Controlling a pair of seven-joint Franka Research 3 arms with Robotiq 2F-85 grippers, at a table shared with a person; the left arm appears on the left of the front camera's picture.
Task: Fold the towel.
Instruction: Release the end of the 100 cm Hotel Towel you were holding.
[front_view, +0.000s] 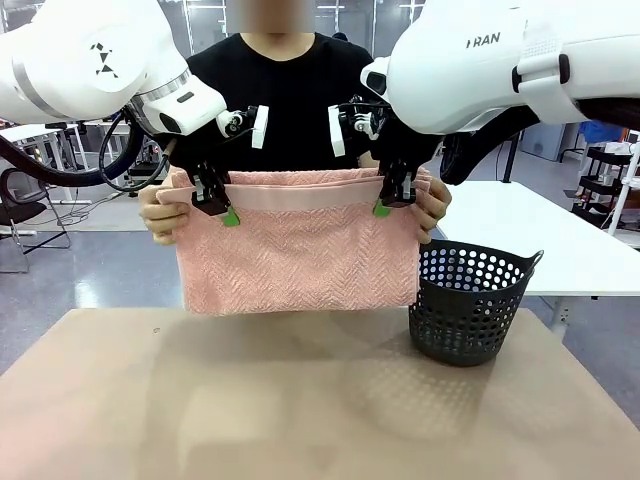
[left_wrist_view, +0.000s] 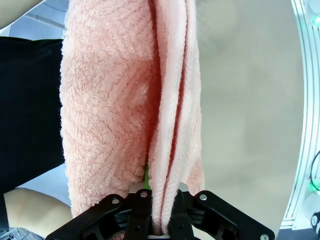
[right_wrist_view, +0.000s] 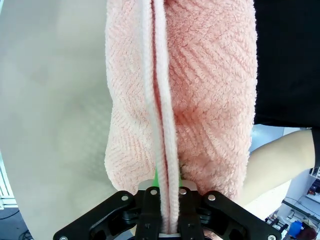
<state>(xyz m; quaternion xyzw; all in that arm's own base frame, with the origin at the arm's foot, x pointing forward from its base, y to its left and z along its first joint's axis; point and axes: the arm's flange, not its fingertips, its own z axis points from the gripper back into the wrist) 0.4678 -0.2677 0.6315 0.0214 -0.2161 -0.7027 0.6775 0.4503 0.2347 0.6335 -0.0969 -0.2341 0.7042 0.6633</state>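
Observation:
The salmon-pink towel (front_view: 300, 250) hangs doubled over above the far edge of the table, its herringbone weave facing me. My left gripper (front_view: 218, 203) is shut on the top edge near its left corner, and my right gripper (front_view: 391, 197) is shut on the top edge near the right corner. A person's hands (front_view: 160, 215) hold both outer corners just beyond my grippers. In the left wrist view the towel (left_wrist_view: 135, 115) runs down into the closed fingers (left_wrist_view: 137, 217). The right wrist view shows the towel (right_wrist_view: 180, 100) pinched the same way between the fingers (right_wrist_view: 150, 215).
A dark grey perforated basket (front_view: 470, 300) stands on the tan table (front_view: 300, 400) at the right, just beside the towel's right lower corner. The person in a black shirt (front_view: 295, 90) stands behind the towel. A white table (front_view: 560, 240) lies beyond at right.

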